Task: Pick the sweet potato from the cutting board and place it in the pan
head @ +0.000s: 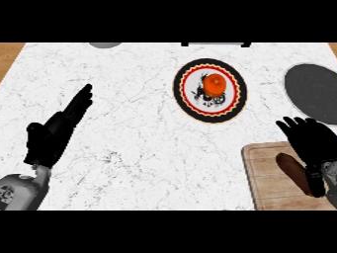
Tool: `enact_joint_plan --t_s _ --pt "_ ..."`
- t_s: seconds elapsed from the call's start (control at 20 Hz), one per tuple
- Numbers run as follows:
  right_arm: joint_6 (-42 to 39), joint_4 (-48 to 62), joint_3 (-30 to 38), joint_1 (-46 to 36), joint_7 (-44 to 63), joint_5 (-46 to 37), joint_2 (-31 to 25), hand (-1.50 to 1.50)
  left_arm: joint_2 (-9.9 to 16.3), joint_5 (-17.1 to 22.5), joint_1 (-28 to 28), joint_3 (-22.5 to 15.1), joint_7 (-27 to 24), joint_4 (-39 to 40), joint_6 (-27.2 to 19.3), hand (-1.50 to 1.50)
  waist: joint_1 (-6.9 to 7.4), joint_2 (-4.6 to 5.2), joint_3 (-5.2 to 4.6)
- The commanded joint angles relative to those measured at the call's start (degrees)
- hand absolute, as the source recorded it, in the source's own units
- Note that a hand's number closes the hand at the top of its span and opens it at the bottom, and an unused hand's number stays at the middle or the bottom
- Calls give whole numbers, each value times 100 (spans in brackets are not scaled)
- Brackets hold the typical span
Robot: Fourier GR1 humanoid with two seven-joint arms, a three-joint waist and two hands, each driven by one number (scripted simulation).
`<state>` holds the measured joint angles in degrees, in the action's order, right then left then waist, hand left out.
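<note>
Nearest me, my right hand [313, 143] hangs over the wooden cutting board [266, 173] at the counter's lower right, fingers spread straight and holding nothing. Just beside its thumb lies the sweet potato [290, 168], brown and slanted, on the board. My left hand [54, 131] rests open at the left, fingers up. Beyond the board sits the dark pan [318, 93]. Near the middle of the marble counter [127, 99] an ornate plate [209, 90] carries an orange fruit [216, 84].

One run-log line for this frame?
right hand open over sweet potato | potato on cutting board | pan empty | left hand resting
</note>
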<state>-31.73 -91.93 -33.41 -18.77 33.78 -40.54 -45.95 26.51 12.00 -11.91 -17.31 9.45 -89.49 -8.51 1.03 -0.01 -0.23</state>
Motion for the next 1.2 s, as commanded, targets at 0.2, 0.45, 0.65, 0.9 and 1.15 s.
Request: enact_joint_plan --t_s 0.2,0.45,0.65,0.9,1.15 --pt "-1389 -327 -215 34 1738 -192 1291 -150 -260 -256 178 79 88 -169 4 0 -101 -8 20" --pt "-1552 -543 -129 267 1708 -594 1065 -150 -234 -233 -89 381 269 6 250 0 -124 -6 21" --pt "-1629 -201 -263 185 1836 -1027 1440 -150 -498 -449 49 215 238 -77 187 0 -96 0 21" --pt "-1242 -270 51 740 1162 -1425 1033 -150 -285 -453 424 650 109 -350 570 0 -96 -6 23" --pt "-1064 -246 332 854 609 -1761 860 -150 -550 -623 451 802 -38 -124 722 0 -101 -4 22"
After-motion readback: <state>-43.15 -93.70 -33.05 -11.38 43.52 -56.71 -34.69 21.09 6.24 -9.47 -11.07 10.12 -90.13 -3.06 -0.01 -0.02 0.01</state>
